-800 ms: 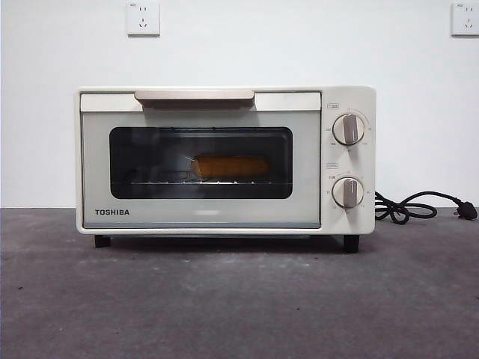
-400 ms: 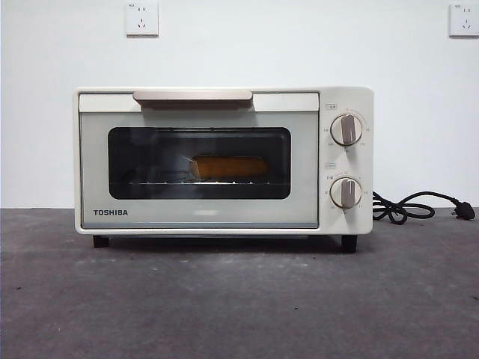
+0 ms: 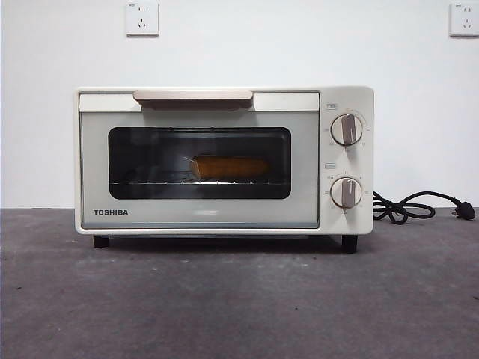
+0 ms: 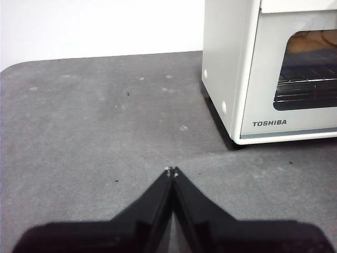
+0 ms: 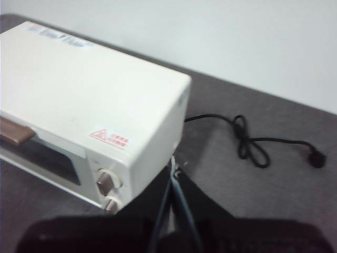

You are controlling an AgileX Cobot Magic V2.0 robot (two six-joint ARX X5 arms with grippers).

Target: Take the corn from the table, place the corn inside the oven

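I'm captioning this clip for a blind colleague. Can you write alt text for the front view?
A cream-white oven stands on the dark grey table with its door shut; the corn lies on the rack behind the glass. A black cord trails beside it, unplugged.

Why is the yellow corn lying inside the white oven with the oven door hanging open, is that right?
Not quite. The yellow-orange corn cob does lie inside the cream-white boxy Toshiba toaster oven, on its wire rack, but the door is shut, not open. The front view shows the beige bar handle up at the top and the corn behind the dark glass.
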